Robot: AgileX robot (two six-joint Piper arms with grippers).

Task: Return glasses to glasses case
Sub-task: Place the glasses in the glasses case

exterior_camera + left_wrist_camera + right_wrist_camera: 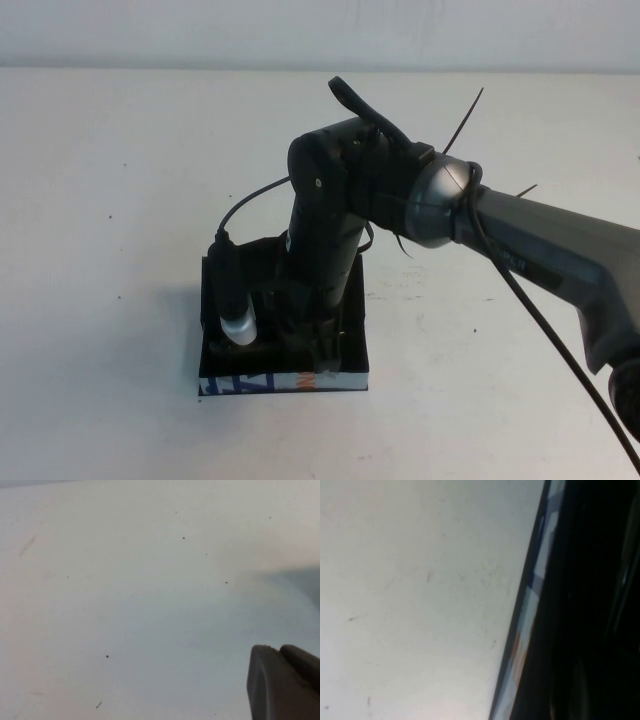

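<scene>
The glasses case [240, 384], a black box with a white front edge printed in blue and orange, sits on the white table left of centre. My right gripper [318, 352] reaches straight down into the case, over its black lining near the front edge. The right wrist view shows the case's printed edge [535, 590] and dark interior beside the white table. The glasses are hidden under the arm or lost in the dark lining. My left gripper [279, 649] shows only in the left wrist view, with dark fingertips pressed together, empty, above bare table.
The white table [120, 180] spreads around the case on all sides. The right arm's grey link [540, 240] and its cables cross from the right edge over the table. The wrist camera [232, 300] hangs over the case's left part.
</scene>
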